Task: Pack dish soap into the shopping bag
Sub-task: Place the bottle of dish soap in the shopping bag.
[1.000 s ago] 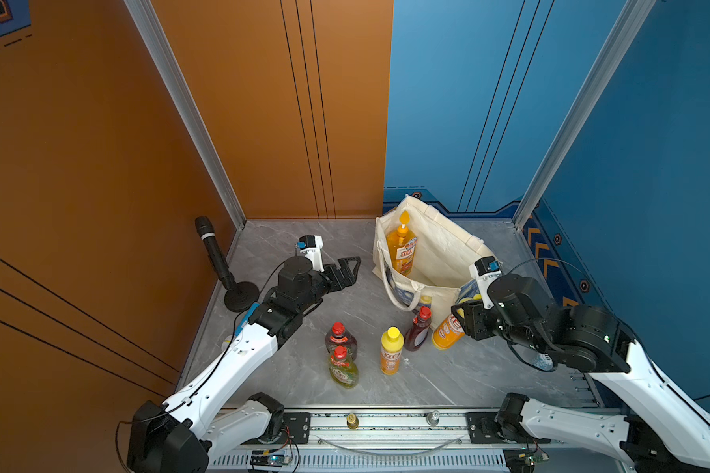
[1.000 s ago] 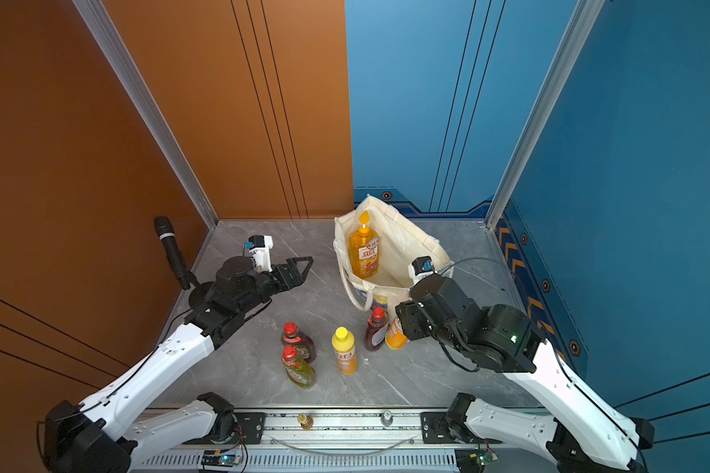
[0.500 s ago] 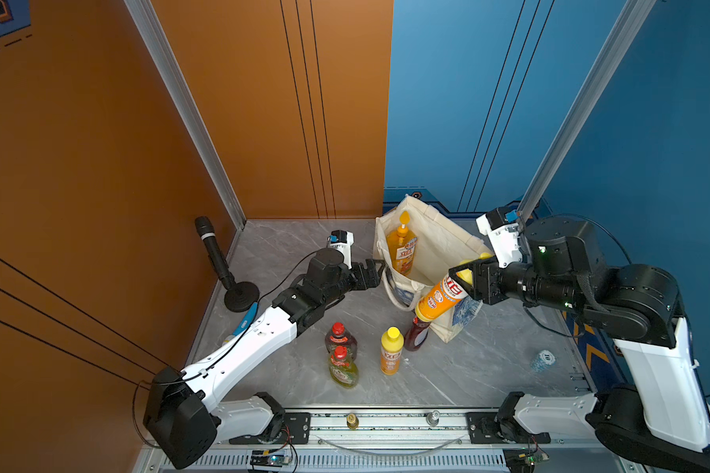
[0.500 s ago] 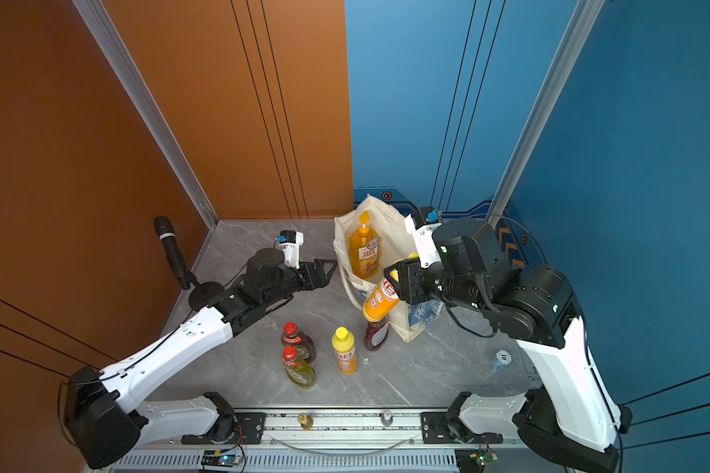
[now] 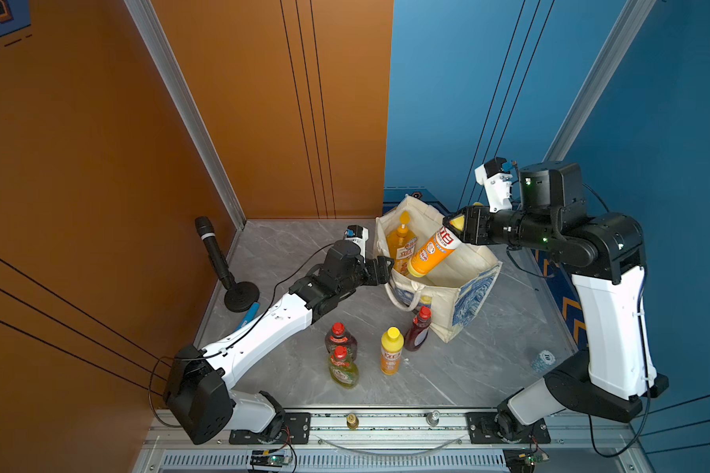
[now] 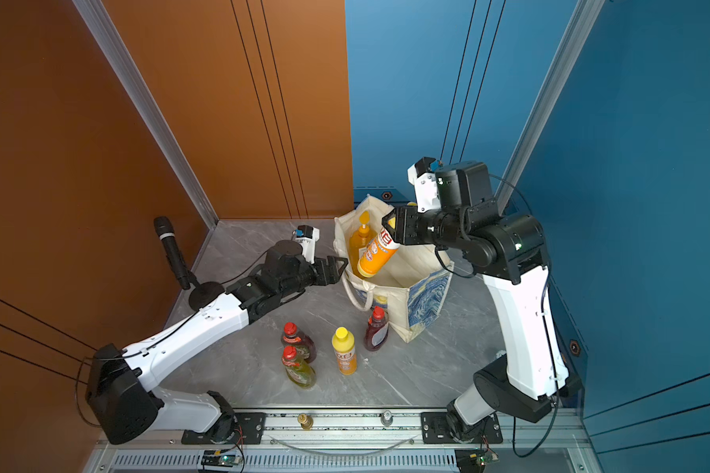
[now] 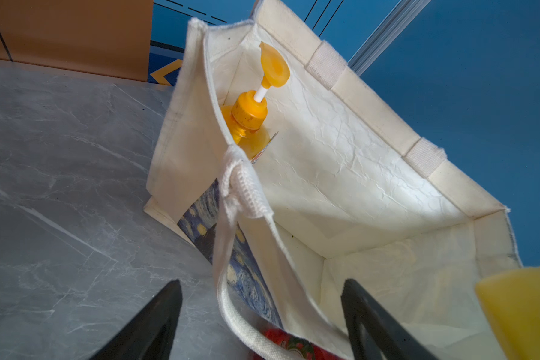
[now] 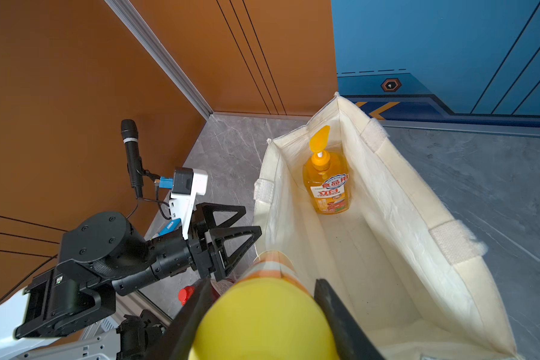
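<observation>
Grey marbled counter (image 5: pixel 468 368) lies between orange and blue walls. Above it the right hand (image 5: pixel 458 229) is clamped on the yellow-capped end of an orange bottle (image 5: pixel 431 252) (in the right wrist view the cap fills the gap between the fingers (image 8: pixel 334 311)). The bottle hangs from the hand at a slant. Its long axis runs from the cap, uppermost at the hand, down to the base, which points toward the left arm's side and hovers over the open mouth of the shopping bag (image 5: pixel 474 295). The bag stands upright on the counter, and a pump bottle (image 5: pixel 400 245) stands upright inside, at the end on the left arm's side. The left hand (image 5: pixel 384 268) sits at that end's rim with its jaws apart, gripping nothing; the bag's wall and a loop handle (image 7: pixel 231 296) lie between its fingers (image 7: pixel 156 321). Nearer the robot's base, a dark red bottle (image 5: pixel 418 329) stands just beside the bag. A second orange bottle (image 5: pixel 391 350), another dark red one (image 5: pixel 339 338) and a yellow-green bottle (image 5: pixel 342 366) stand close together.
</observation>
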You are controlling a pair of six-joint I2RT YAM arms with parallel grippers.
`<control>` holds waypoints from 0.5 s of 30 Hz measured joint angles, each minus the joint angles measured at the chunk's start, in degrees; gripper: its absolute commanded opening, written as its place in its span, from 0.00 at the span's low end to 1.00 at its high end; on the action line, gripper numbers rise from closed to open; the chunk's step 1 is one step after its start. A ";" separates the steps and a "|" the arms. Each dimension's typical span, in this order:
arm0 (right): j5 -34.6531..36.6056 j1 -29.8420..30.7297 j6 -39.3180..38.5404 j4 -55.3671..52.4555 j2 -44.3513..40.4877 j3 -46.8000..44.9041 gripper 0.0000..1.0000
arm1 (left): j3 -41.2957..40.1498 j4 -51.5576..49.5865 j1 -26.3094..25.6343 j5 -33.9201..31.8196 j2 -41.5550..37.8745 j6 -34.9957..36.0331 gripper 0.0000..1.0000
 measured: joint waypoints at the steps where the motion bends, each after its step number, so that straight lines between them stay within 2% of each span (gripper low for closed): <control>1: 0.00 -0.26 -0.31 0.55 0.57 0.00 0.16 | 0.09 -0.13 -0.09 0.00 0.31 0.07 0.72; 7: 1.64 -1.27 -2.89 3.82 4.92 0.20 0.14 | 0.66 -0.11 -0.61 0.28 0.98 0.13 0.55; 15: 9.16 -1.38 -7.17 8.26 9.94 -2.51 0.11 | 0.70 0.37 -1.09 1.09 1.16 -0.52 0.37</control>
